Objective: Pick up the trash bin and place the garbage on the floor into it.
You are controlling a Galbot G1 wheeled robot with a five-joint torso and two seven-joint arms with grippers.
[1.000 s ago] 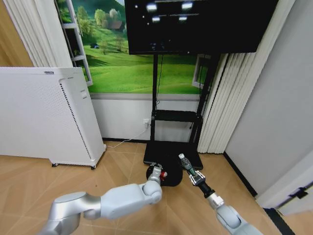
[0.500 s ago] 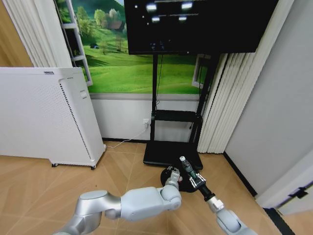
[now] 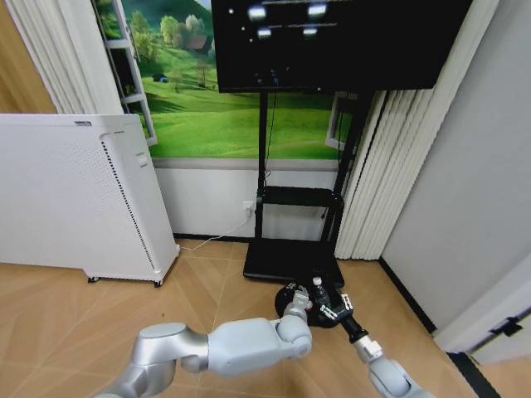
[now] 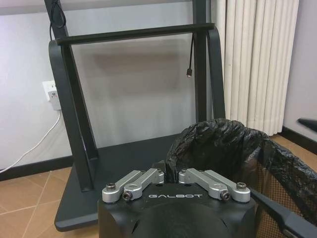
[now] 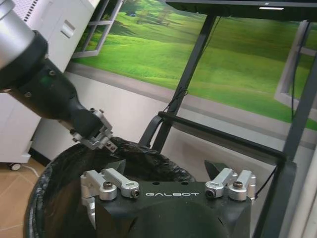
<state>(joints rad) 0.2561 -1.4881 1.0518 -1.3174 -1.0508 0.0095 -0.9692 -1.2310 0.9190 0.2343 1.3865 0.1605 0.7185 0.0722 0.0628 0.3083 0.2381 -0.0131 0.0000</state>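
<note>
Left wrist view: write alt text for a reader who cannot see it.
The left pincer is shut on the rim of a trash bin lined with a crinkled black bag. Behind stands a black TV stand on a flat base, against a white wall with a power outlet, a white cable plugged in, and pale curtains.

Counts, floor scene
1 bin [image 3: 300,300] with black liner, 1 bottle [image 3: 319,288], 2 end effectors: left [image 3: 299,302], right [image 3: 330,308]; 1 white appliance [image 3: 79,195], 1 TV [image 3: 332,41], 1 stand [image 3: 294,224], 1 wall socket [image 3: 248,206].
</note>
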